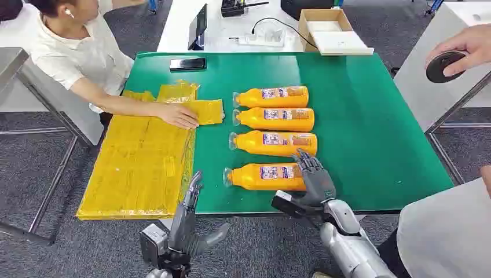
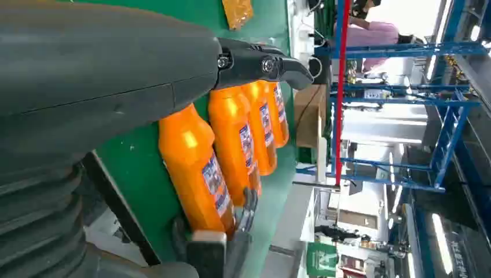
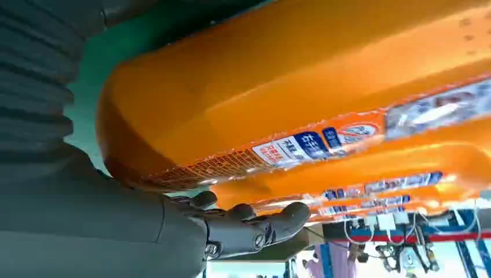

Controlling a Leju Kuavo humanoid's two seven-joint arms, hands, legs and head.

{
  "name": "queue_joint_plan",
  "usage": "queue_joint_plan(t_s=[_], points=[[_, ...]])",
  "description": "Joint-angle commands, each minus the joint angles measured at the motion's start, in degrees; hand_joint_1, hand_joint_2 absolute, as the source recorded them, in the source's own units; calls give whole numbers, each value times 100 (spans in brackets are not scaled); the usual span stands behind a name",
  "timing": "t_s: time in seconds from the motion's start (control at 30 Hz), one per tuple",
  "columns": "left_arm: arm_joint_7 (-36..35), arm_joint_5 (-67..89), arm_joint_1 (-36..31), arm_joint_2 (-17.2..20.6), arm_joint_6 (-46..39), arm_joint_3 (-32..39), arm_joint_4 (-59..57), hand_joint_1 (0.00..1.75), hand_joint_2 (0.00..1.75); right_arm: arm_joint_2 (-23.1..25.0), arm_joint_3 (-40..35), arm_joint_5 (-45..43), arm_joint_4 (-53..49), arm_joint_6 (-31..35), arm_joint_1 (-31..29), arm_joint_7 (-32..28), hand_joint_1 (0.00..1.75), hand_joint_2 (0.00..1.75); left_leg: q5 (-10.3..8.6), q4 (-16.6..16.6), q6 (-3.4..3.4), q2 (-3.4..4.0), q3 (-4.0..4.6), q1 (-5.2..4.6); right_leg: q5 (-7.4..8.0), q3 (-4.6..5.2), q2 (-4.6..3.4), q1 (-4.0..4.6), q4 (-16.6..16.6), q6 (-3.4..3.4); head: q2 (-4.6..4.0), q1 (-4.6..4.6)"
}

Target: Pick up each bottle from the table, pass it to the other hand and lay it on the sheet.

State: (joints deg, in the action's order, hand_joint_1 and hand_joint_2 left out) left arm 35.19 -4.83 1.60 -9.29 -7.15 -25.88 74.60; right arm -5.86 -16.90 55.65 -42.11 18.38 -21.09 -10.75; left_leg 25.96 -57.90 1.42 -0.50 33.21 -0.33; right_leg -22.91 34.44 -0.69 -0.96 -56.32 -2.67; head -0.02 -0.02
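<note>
I have four orange bottles lying on their sides in a row on the green table (image 1: 370, 133), caps pointing toward my left hand's side. My right hand (image 1: 312, 179) sits at the base end of the nearest bottle (image 1: 263, 177), fingers (image 1: 307, 162) reaching over its far side toward the second bottle (image 1: 275, 143). From the right wrist view the nearest bottle's body lies right against the palm, fingers open at its far flank, so I read the hand as not gripping it, and the bottle lies on the table. Past it lie the third bottle (image 1: 275, 119) and the farthest bottle (image 1: 272, 97).

Each bottle carries a white, blue and red label. In the right wrist view the label (image 3: 312, 145) shows blue and red characters, but they are too blurred and skewed for me to read; I cannot make out a brand.

My left hand (image 1: 188, 223) stands at the near table edge, to the cap side of the nearest bottle and apart from it, fingers stretched upward and spread, holding nothing.

The yellow sheet (image 1: 142, 168) lies just beyond my left hand, overhanging the table's left edge. A person's hand (image 1: 179, 114) presses on its far part. A black phone (image 1: 187, 63) lies near the table's far edge. Far off past my right hand, another person's hand (image 1: 466, 49) holds a dark round disc (image 1: 444, 66).
</note>
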Motion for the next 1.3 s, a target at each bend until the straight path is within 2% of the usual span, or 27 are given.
queue_joint_plan(t_s=[0.03,0.1,0.13,0.17,0.2,0.23,0.27,0.47,0.57,1.03,1.17,1.23,1.3], points=[[-37,-4,-194,65,42,-46,-295,0,175,93,-609,159,1159,-713,-541,222,0,175,0,5,-8,4,-18,5,1,-19,4,7,8,9,2,0],[-50,18,-216,6,68,-11,-325,0,175,49,-802,200,1401,-1262,-732,416,0,175,-2,13,-15,5,-32,10,3,-35,9,12,17,17,2,0],[-55,20,-208,-23,59,-14,-308,0,175,20,-814,199,1395,-1277,-747,416,0,175,0,5,-8,4,-37,5,1,-36,2,6,8,8,2,0],[-73,45,-173,-67,64,-17,-246,0,175,-11,-866,193,1462,-1391,-792,420,61,175,-1,8,-11,3,-43,8,3,-44,5,10,13,12,2,0],[-84,60,-166,-72,69,-24,-232,0,175,-16,-892,188,1497,-1446,-815,432,147,175,-3,7,-12,0,-43,10,4,-46,8,12,14,14,2,0],[-96,81,-176,-83,71,-16,-238,0,175,-36,-982,227,1575,-1607,-885,481,147,175,0,6,-7,10,-60,5,2,-56,-2,6,11,9,2,-2],[-107,100,-197,-102,80,4,-275,0,175,-45,-1041,212,1663,-1745,-952,545,171,175,-1,7,-11,13,-64,9,6,-61,-1,11,17,12,0,0],[-107,116,-247,-141,103,46,-353,0,175,-55,-1139,180,1786,-1974,-1055,612,175,175,2,5,-5,17,-86,2,13,-78,-16,5,14,12,2,-4],[-100,124,-252,-147,122,44,-350,0,175,-55,-1123,93,1799,-2076,-1058,574,175,175,-13,12,-1,4,-82,8,23,-78,1,12,25,13,0,0],[-91,135,-214,-145,137,78,-283,0,175,-22,-1078,-118,1654,-1983,-981,420,175,175,-10,11,-1,9,-87,7,22,-84,-5,11,22,12,0,0],[-63,100,-79,-160,31,178,-83,0,175,-5,-660,-883,1150,-1702,-567,-201,175,175,-11,13,-3,5,-84,11,22,-85,1,14,26,15,2,0],[-171,-221,-7,-111,-136,346,24,0,175,87,-288,-1427,502,-1319,-164,-524,175,175,-9,15,-3,2,-88,12,20,-90,4,16,29,15,0,0],[-248,-502,100,-72,-276,472,222,0,175,167,-93,-1765,-307,-1060,244,-563,175,175,-8,17,-6,7,-88,15,20,-89,-2,18,30,17,0,2]])
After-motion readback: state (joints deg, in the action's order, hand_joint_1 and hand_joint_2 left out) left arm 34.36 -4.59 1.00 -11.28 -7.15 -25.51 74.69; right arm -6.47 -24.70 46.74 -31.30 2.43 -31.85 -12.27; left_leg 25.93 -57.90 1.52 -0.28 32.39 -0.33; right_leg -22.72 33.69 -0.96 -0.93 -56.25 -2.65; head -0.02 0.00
